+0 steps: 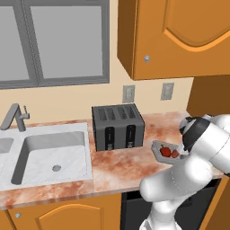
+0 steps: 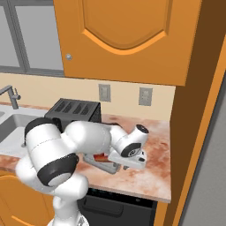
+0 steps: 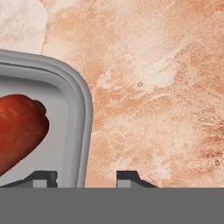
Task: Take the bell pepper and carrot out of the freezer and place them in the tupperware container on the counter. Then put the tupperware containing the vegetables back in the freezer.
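The grey tupperware container [image 1: 158, 144] lies on the marbled counter [image 1: 117, 168] right of the toaster. Inside it are the red bell pepper [image 1: 165, 152] and the smaller orange-red carrot [image 1: 175, 154]. My gripper [image 3: 85, 177] hangs low over the container's right end. In the hand view its rim [image 3: 81, 127] runs up between the two fingertips, one inside and one outside, with small gaps on both sides. The carrot [image 3: 17, 131] lies just inside that rim. From the right base my arm covers most of the container [image 2: 102, 162]. A grey strip [image 2: 214, 176] at the far right looks like the freezer.
A black-and-grey toaster [image 1: 117, 127] stands left of the container. The white sink [image 1: 49, 157] and its faucet [image 1: 15, 117] are further left. An orange wall cabinet [image 1: 179, 36] hangs overhead. A black dishwasher front [image 2: 114, 205] sits below the counter edge.
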Tool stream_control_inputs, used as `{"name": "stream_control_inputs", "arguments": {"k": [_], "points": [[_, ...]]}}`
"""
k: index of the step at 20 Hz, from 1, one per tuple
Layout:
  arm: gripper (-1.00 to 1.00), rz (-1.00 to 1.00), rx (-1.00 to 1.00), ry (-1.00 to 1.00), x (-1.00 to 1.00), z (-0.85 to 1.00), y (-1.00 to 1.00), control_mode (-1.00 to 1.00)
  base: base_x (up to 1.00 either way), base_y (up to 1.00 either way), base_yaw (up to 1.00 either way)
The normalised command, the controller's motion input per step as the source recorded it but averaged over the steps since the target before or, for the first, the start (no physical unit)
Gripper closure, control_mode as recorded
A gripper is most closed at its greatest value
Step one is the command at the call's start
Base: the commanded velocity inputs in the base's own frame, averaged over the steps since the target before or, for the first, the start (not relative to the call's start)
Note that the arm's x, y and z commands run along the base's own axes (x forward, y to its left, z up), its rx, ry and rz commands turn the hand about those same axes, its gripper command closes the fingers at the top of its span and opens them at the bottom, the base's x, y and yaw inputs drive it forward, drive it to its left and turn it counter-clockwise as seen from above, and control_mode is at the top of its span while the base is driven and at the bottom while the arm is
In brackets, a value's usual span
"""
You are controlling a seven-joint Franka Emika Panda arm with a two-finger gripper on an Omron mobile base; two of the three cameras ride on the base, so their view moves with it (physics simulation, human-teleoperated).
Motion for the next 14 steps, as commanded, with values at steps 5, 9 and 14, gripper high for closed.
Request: {"name": "stream_control_inputs", "arguments": {"k": [5,9,14], "points": [[1.0,0.0,0.0,0.0,-0.16,-0.1,0.04,-1.0,0.0,0.0,0.0],[1.0,0.0,0.04,0.0,-0.27,0.11,0.26,-1.0,0.0,0.0,0.0],[1.0,-0.06,0.1,0.0,-0.26,0.4,0.29,-1.0,0.0,0.0,0.0]]}}
